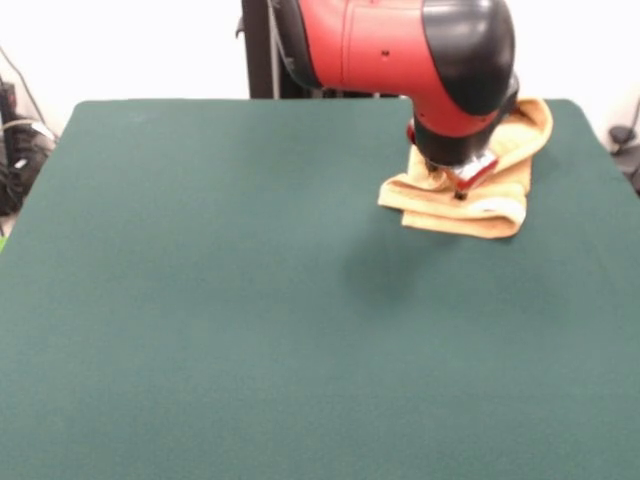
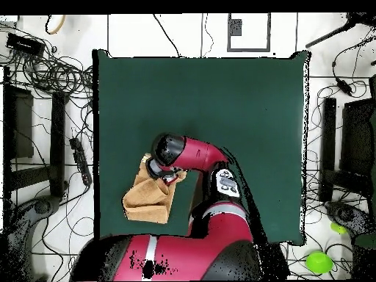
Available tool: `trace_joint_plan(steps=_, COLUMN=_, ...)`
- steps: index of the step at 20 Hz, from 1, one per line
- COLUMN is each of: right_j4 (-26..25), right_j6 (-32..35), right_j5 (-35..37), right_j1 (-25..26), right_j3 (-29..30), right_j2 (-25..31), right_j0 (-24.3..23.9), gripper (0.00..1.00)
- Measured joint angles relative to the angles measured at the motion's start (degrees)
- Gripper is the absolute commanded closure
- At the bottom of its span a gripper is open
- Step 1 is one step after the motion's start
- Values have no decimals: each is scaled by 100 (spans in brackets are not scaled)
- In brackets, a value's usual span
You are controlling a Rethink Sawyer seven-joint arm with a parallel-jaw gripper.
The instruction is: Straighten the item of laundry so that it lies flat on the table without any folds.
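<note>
While the arm (image 1: 420, 50) hides part of it, the folded towel (image 1: 470, 205) lies bunched on the worktop (image 1: 250, 300), seemingly lengthwise toward the robot; tool (image 1: 462, 190) grip unclear.

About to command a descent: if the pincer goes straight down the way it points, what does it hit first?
Most likely the towel: the pincer points down right over its bunched folds near the table edge. Whether it already touches is unclear.
</note>
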Motion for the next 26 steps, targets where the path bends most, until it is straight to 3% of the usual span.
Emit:
trace_joint_plan(steps=10, right_j4=-263, right_j6=0, right_j5=-18, right_j1=-19, right_j3=41, right_j2=316, right_j0=-284, gripper=0)
trace_joint_plan(steps=11, right_j4=-323, right_j6=0, right_j5=-38, right_j1=-21, right_j3=42, right_j2=400, right_j0=-330, gripper=100)
trace_joint_plan(steps=26, right_j4=-468, right_j6=0, right_j5=-124, right_j1=-6, right_j3=82, right_j2=624, right_j0=-499, gripper=100)
